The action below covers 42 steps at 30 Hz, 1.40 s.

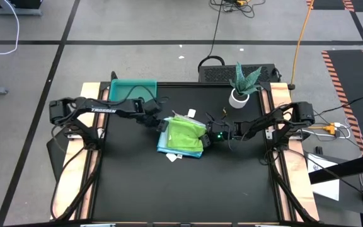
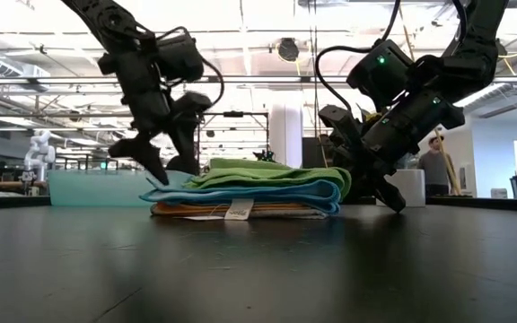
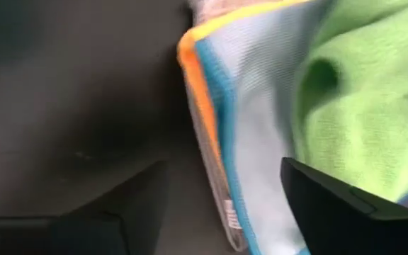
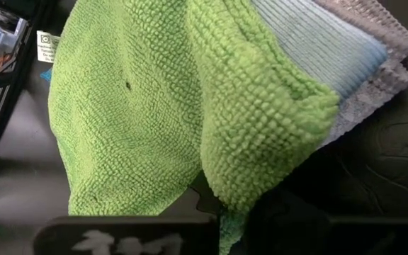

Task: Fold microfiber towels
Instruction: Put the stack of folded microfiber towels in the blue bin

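1. Stack of folded soft microfiber towels [image 1: 183, 137] sits near centre of the black table top [image 1: 188, 189] – green nubbly towel [image 1: 186, 131] on top, bright blue towel [image 2: 249, 195] and pale blue ribbed towel [image 4: 324, 46] under it, yellow-orange towel [image 2: 232, 209] low in the pile, white-grey towel [image 4: 374, 85] showing at one edge.
2. Small white tags: one [image 2: 238, 210] hangs at the stack's front edge in low view, another [image 1: 191, 113] pokes out at the stack's 12 o'clock side in high view.
3. Left gripper [image 1: 162, 125] is at the stack's 9 o'clock edge – jaws spread wide, holding nothing; in the left wrist view one finger [image 3: 119, 205] is over bare table, the other over the green and pale blue layers.
4. In low view its fingertips [image 2: 155, 166] hang just above the stack's edge; can't tell whether they touch cloth.
5. Right gripper [image 1: 208, 136] is at the stack's 3 o'clock edge, fingers closed together, tip down by the table just beside the folded green edge; can't tell whether cloth is pinched.
6. Rigid teal rectangular tray [image 1: 133, 88] lies at approx. 10 o'clock from the stack, well apart.
7. White pot w/ spiky green plant [image 1: 242, 85] stands at approx. 2 o'clock.
8. A person [image 2: 435, 166] stands in the room behind, seen in low view.
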Motion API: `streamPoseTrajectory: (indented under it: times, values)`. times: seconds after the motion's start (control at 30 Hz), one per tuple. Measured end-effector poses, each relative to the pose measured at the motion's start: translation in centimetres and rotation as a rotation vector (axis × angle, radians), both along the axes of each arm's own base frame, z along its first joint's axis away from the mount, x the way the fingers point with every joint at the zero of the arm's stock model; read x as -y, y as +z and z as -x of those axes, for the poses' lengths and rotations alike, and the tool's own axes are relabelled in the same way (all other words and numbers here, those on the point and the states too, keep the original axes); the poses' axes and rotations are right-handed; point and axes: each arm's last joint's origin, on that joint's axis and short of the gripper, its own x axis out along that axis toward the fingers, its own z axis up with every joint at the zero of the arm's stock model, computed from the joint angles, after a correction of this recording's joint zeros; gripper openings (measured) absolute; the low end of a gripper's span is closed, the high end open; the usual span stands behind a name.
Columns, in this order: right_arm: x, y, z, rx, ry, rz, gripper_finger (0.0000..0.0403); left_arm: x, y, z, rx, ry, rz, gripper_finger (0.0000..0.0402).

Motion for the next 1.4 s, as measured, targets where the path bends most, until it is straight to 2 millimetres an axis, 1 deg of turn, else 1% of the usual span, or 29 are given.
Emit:
streamPoseTrajectory:
  times: [0.07,0.13,0.2,0.3,0.43,0.6,0.73,0.8,0.93,1.03,1.1,1.23,1.4]
  values:
    - [0.0,0.0,0.0,0.0,0.0,0.0,0.0014,0.0,-0.4,-0.1,-0.003,-0.001,0.028,0.0289]
    - [0.0,0.0,0.0,-0.001,0.0,0.0,0.0014,0.1,-0.6,-0.8,0.039,-0.013,0.055,0.0305]
    - [0.0,0.0,0.0,0.0,0.002,0.002,0.0014,0.2,-1.2,-1.3,0.045,-0.004,0.075,0.0319]
    - [0.0,0.0,0.0,-0.001,0.003,0.002,0.0014,0.2,-2.0,-2.3,0.085,0.004,0.086,0.0333]
    - [0.0,0.0,0.0,-0.001,0.003,0.001,0.0014,0.1,-2.7,-3.1,0.125,-0.01,0.104,0.0341]
    - [0.0,0.0,0.0,-0.002,0.002,-0.001,0.0015,0.1,-3.0,-3.1,0.122,-0.022,0.114,0.0336]
    - [0.0,0.0,0.0,-0.002,0.002,-0.002,0.0015,0.2,-2.9,-2.5,0.095,-0.059,0.194,0.0319]
    - [0.0,0.0,0.0,-0.001,0.003,-0.004,0.0015,0.5,-2.2,-2.2,0.097,-0.073,0.201,0.0307]
    - [-0.1,0.0,0.0,0.001,0.011,-0.016,0.0015,1.0,0.1,-1.4,0.143,-0.089,0.178,0.0285]
    - [-0.1,0.0,0.0,0.002,0.013,-0.016,0.0015,1.2,1.8,-1.0,0.192,-0.068,0.095,0.0275]
    - [-0.1,0.0,0.0,0.001,0.016,-0.015,0.0015,1.4,2.2,-1.0,0.205,-0.053,0.058,0.0274]
    - [-0.1,0.0,0.0,0.001,0.016,-0.015,0.0015,1.9,2.0,-1.3,0.202,-0.069,0.049,0.028]
    - [-0.1,0.0,0.0,0.002,0.017,-0.015,0.0015,2.2,0.4,-1.5,0.105,-0.042,0.039,0.0279]
